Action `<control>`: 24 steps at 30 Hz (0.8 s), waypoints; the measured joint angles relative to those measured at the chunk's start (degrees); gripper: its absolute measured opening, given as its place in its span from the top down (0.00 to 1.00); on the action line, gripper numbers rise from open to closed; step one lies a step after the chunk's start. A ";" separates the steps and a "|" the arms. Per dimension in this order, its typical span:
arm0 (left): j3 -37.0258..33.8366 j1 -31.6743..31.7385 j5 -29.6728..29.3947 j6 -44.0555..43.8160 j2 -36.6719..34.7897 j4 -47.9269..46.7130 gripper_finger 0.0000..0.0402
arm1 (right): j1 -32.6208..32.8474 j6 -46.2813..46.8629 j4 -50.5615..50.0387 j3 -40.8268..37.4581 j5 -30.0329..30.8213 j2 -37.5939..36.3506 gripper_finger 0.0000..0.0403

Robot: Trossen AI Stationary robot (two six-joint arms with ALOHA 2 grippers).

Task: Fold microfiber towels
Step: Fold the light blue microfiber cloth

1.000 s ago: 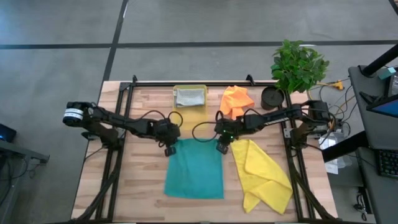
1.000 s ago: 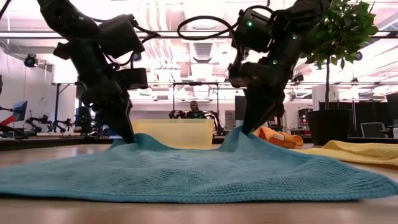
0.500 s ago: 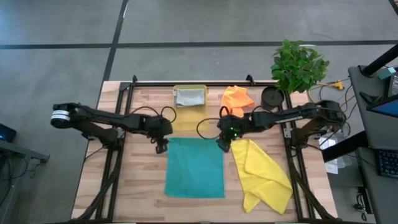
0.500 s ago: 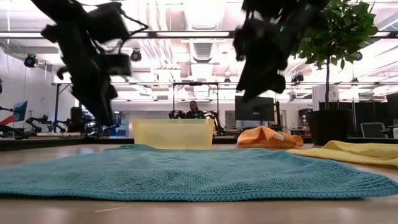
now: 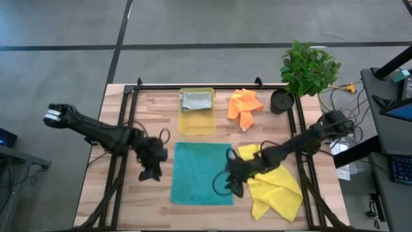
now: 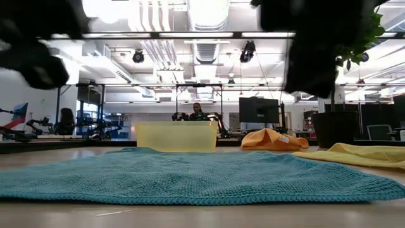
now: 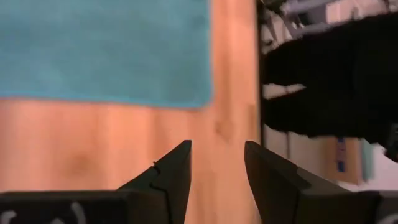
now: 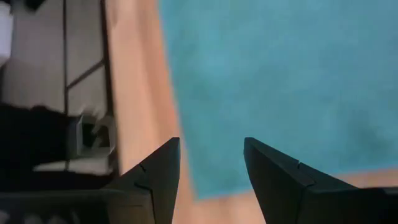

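A teal towel (image 5: pixel 201 173) lies spread flat on the wooden table, and it fills the foreground of the low view (image 6: pixel 190 177). My left gripper (image 5: pixel 149 173) hovers open just off the towel's left edge, over bare wood (image 7: pixel 217 149). My right gripper (image 5: pixel 233 183) hovers open at the towel's right edge near its near-right corner (image 8: pixel 211 146). A crumpled yellow towel (image 5: pixel 273 183) lies to the right of the teal one. An orange towel (image 5: pixel 244 105) lies bunched at the far side. A grey towel (image 5: pixel 196 100) rests inside the yellow tray (image 5: pixel 196 124).
A potted plant (image 5: pixel 308 67) and a dark pot (image 5: pixel 281 101) stand at the far right corner. Black frame rails (image 5: pixel 125 129) run along both sides of the table. Bare wood shows at the near left (image 5: pixel 122 200).
Both grippers have opened and let go of the teal towel's far corners, which they had held raised. The far edge has dropped, so the towel lies flat. Both grippers have then risen and swung toward the table's near edge, along the towel's left and right sides.
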 joint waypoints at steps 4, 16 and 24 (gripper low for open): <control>-0.09 -15.63 -12.79 -16.16 -1.12 8.62 0.67 | 8.75 3.91 1.15 -0.33 7.22 0.33 0.58; 4.02 -45.96 -66.62 -16.07 13.58 21.12 0.67 | 24.43 -1.59 13.08 0.48 43.31 7.49 0.61; 6.62 -41.07 -55.53 -3.63 28.18 18.67 0.67 | 19.95 -9.06 7.87 3.71 34.34 9.50 0.60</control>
